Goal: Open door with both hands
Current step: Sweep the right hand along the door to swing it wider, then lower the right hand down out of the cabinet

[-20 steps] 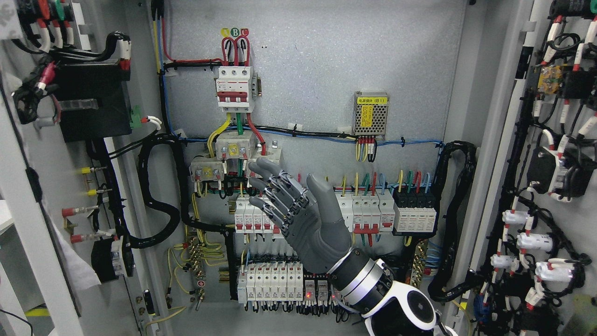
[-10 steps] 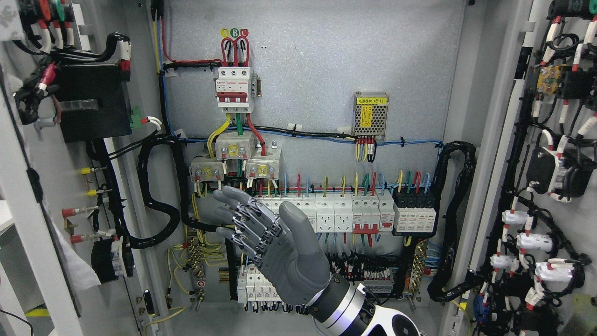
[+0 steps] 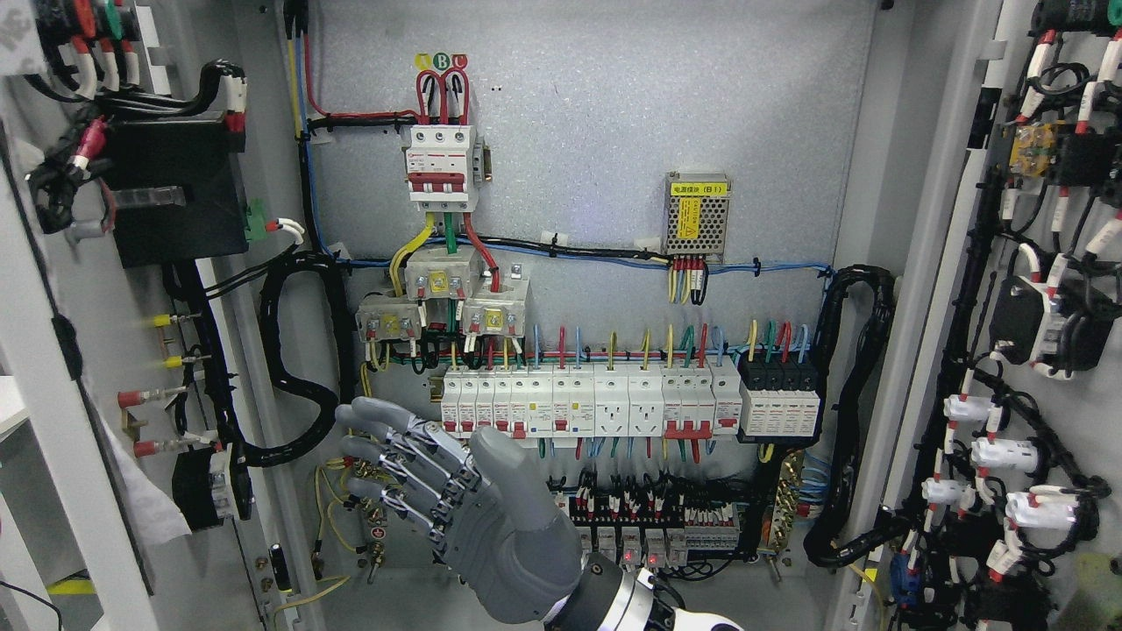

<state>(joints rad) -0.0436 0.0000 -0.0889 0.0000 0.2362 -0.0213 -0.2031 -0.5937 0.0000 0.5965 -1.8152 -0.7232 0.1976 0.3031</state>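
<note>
Grey right hand with metal-linked fingers, silver-black wrist, white forearm.

The hand is matt grey plastic with bare metal finger links. The back panel is speckled, dull galvanised metal. The breakers are smooth white plastic.

A grey speckled metal back panel fills the middle of the view, lit evenly and brightly, with a faint bluish glare near its centre. Pale grey cabinet side walls frame it on both sides. At the far left, beyond a grey upright post, a strip of white surface shows, and lower down a bit of floor with a yellow stripe.
</note>
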